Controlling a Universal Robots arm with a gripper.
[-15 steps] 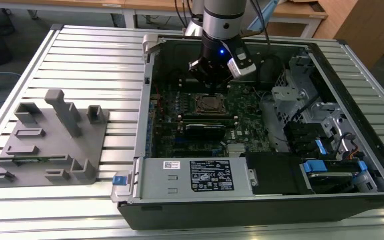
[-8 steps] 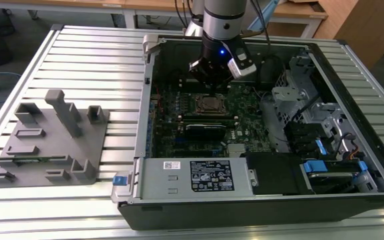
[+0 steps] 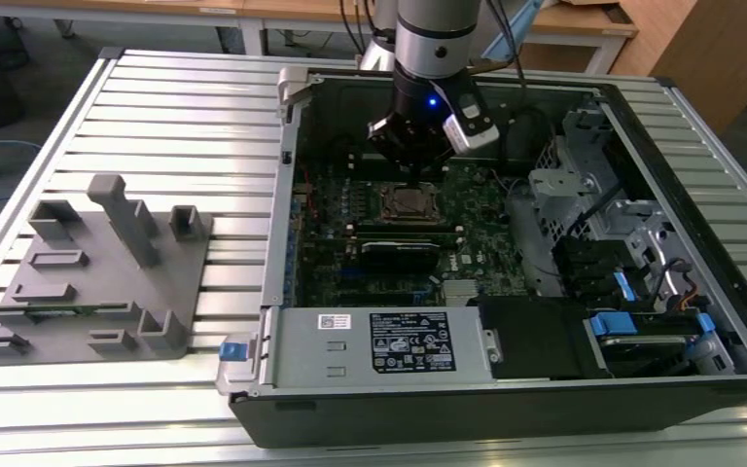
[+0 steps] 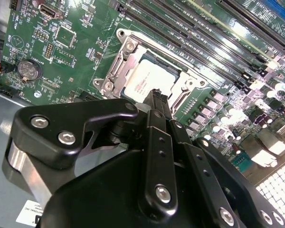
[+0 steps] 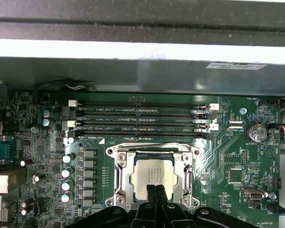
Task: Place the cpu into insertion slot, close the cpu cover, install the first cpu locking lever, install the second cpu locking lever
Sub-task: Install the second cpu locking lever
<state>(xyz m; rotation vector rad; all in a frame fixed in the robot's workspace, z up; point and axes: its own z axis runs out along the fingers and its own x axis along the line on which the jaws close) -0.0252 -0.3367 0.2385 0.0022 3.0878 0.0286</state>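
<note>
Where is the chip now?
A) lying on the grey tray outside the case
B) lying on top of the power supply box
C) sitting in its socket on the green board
C: the chip sits inside the socket frame, with the gripper fingertips together at its edge.

This looks like a robotics lab or test workshop. An opened computer case [image 3: 504, 292] lies on a table [image 3: 166, 107] of slotted aluminium profiles, with a grey moulded fixture tray [image 3: 94, 277] at its nine o'clock. Wooden desks [image 3: 347, 12] and cables stand at twelve o'clock.
</note>
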